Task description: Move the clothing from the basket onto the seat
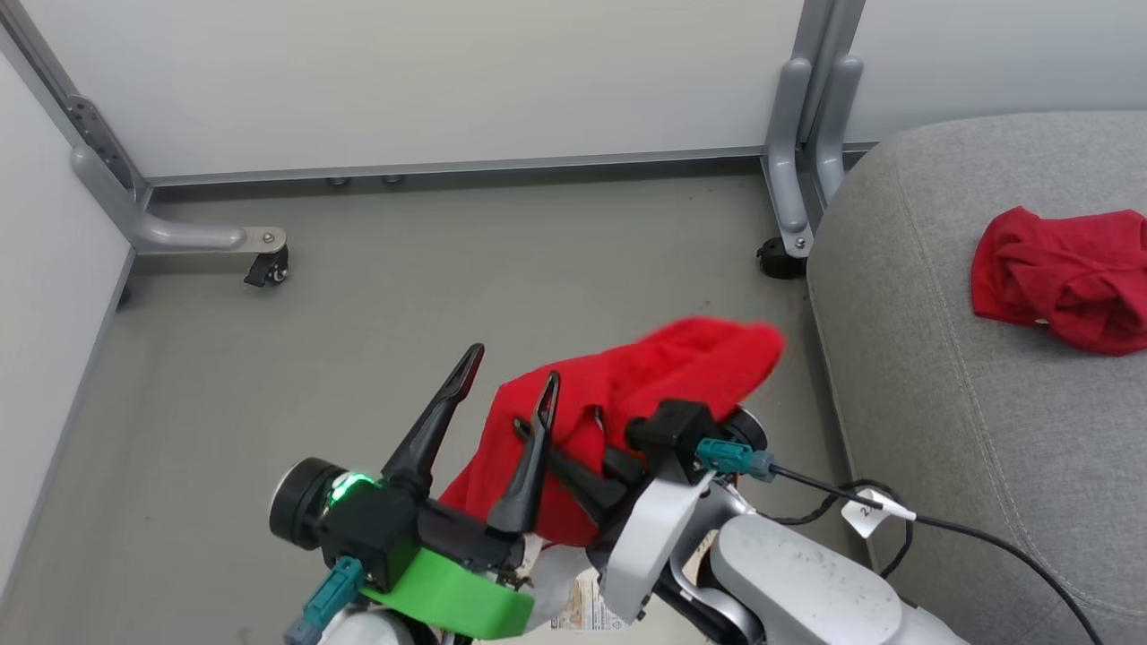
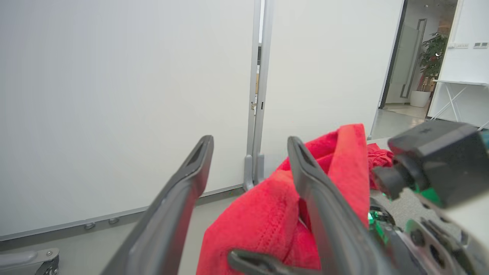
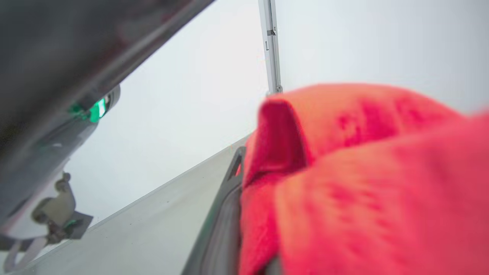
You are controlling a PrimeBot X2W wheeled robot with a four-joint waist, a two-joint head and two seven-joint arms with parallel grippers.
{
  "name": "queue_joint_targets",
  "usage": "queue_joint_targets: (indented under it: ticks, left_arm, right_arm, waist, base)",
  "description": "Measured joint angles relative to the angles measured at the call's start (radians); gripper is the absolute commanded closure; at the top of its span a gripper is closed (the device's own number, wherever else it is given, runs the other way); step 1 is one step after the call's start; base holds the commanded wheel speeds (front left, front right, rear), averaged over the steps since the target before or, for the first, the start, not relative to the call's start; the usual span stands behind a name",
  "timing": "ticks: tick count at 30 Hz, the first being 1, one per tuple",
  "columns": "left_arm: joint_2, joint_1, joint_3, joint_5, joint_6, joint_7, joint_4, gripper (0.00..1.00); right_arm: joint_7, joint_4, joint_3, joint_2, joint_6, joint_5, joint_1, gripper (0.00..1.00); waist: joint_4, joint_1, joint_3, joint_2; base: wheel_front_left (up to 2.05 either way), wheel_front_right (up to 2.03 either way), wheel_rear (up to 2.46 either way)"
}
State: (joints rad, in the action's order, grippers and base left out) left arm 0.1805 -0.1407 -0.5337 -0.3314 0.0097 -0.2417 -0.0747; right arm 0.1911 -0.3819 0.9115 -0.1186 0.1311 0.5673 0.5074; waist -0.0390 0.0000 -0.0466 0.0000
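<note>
White panels [image 1: 403,81] behind, grey floor [image 1: 358,296] below. Seat [image 1: 941,403] at right, big grey cushion. One red garment [image 1: 1066,278] crumpled on seat, by right edge of head view. Second garment [image 1: 645,385] up in air over floor, just left of seat, bunched over right hand [image 1: 564,448]. Right hand clenched on it, cloth hiding most of fingers. Left hand [image 1: 513,363] wide open, gripping nothing; one finger [image 2: 317,198] against cloth, other clear. Small black caster [image 1: 778,258] on panel foot near seat corner.
</note>
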Motion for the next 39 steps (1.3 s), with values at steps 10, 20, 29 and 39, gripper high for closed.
queue_joint_targets:
  ticks: [10,20,29,39]
  left_arm:
    - [0.069,0.077,-0.036,0.016,0.004,0.091,-0.038,0.00]
    - [0.086,0.114,-0.081,0.022,-0.002,0.116,0.022,0.00]
    - [0.085,0.104,-0.085,0.032,0.002,0.098,0.071,0.00]
    - [0.085,0.059,-0.081,0.043,0.012,0.086,0.096,0.00]
  right_arm:
    - [0.008,-0.037,-0.036,-0.014,0.000,-0.015,0.013,1.00]
    - [0.013,-0.065,-0.065,-0.015,0.000,-0.017,0.010,1.00]
    - [0.023,-0.075,-0.100,-0.013,0.000,-0.033,0.010,1.00]
    - [0.036,-0.086,-0.156,-0.013,0.000,-0.047,0.012,1.00]
  waist:
    - [-0.007,0.0000,0.009,0.0000]
    - [0.004,0.0000,0.012,0.0000]
    - [0.045,0.0000,-0.008,0.0000]
    - [0.141,0.0000,-0.040,0.0000]
  base:
    - [0.00,0.00,0.00]
    - [0.00,0.00,0.00]
    - [0.00,0.00,0.00]
    - [0.00,0.00,0.00]
